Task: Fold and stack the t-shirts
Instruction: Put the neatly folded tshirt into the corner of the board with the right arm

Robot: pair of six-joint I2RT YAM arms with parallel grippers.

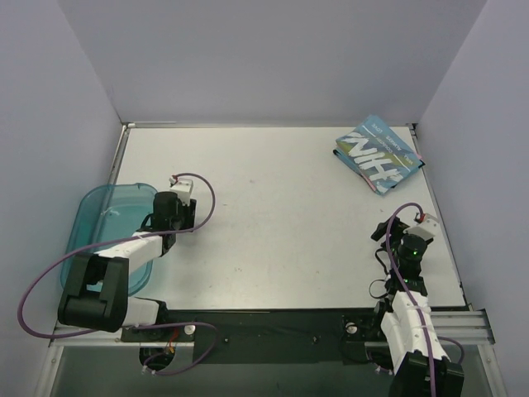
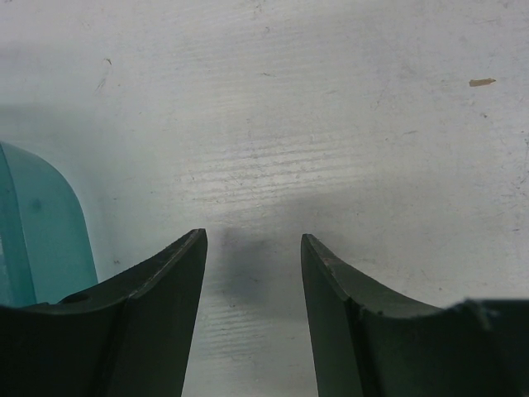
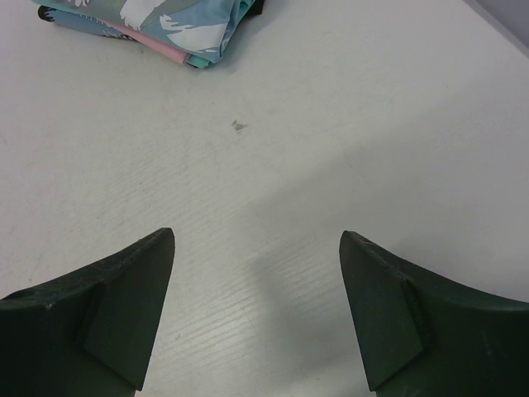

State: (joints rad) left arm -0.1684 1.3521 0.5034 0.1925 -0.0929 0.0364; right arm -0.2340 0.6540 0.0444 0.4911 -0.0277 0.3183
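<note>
A stack of folded t-shirts [image 1: 378,153] lies at the table's far right corner, the light blue printed one on top. In the right wrist view the stack [image 3: 157,25] shows at the top left, with pink and teal layers under the blue one. My right gripper [image 1: 411,234] [image 3: 256,244] is open and empty over bare table, well short of the stack. My left gripper [image 1: 175,204] [image 2: 254,240] is open and empty over bare table at the left, next to the bin.
A translucent teal plastic bin [image 1: 103,223] sits at the table's left edge and shows in the left wrist view [image 2: 37,231]. Grey walls close in the table on three sides. A metal rail [image 1: 273,327] runs along the near edge.
</note>
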